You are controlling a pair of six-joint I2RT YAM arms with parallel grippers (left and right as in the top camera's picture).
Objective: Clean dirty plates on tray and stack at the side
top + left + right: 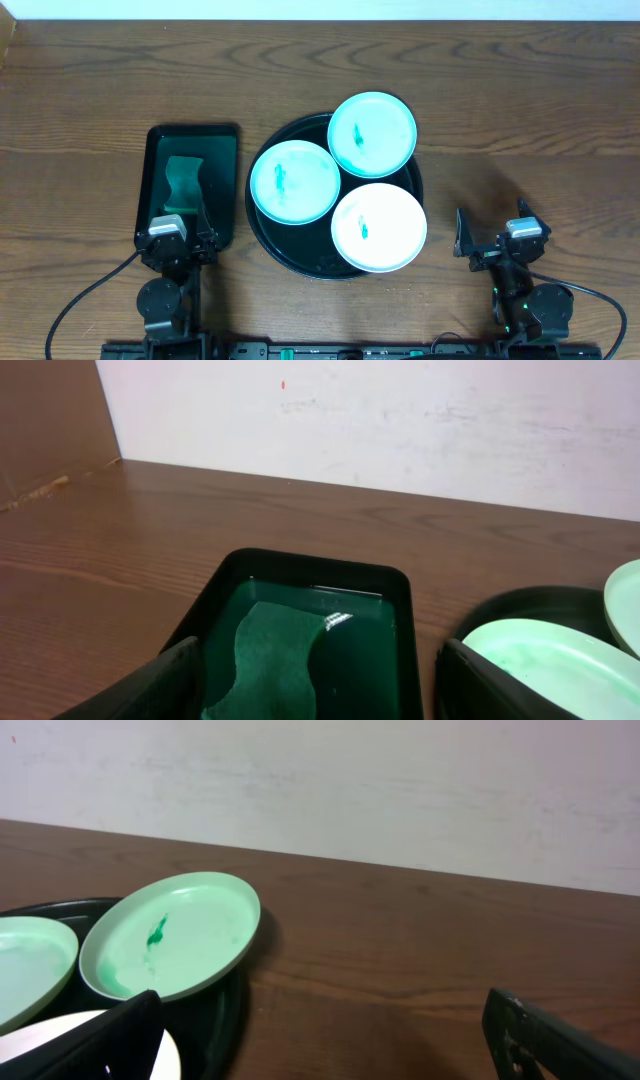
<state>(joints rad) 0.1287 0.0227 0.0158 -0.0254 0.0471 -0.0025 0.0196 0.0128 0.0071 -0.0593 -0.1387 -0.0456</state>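
Three pale mint-white plates lie on the round black tray [262,230]: one at the left [294,181], one at the back right [372,133], one at the front right [379,227]. Each has a small teal smear at its centre. The back plate also shows in the right wrist view [170,935], tilted over the tray rim [225,1010]. My left gripper [178,236] is open and empty over the near end of the rectangular tray; in the left wrist view [315,685] its fingers frame the sponge. My right gripper [492,238] is open and empty, right of the round tray.
A smaller rectangular black tray [225,175] with a green sponge [183,184] sits left of the round tray; it shows in the left wrist view [405,620] with the sponge [270,660]. A white wall [400,420] runs behind the wooden table [520,90].
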